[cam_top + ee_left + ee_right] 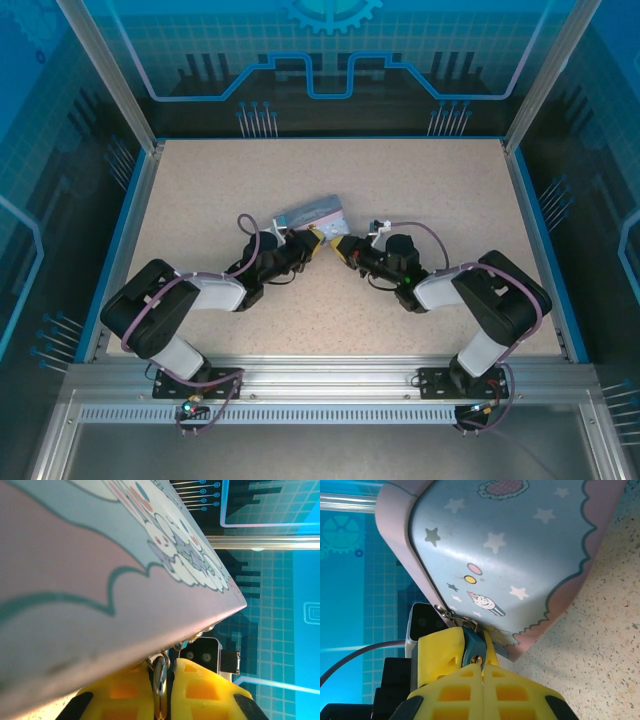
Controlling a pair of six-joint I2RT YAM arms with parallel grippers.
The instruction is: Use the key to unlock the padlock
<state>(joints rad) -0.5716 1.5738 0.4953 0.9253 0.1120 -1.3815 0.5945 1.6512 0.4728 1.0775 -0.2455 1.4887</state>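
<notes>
Right wrist view showed the padlock, a small teal-blue body with a brass keyhole and a thin silvery shackle. It hung at the latch of the pastel tin, clamped between the closed yellow fingers of the left gripper. Left wrist view showed the left gripper pinched almost closed on the padlock, with grey metal showing just under the tin's edge.

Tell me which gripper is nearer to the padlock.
Left. The left gripper is shut on the padlock at the edge of the tin. The right gripper is close beside it, facing it, probably pinching the key.
</notes>
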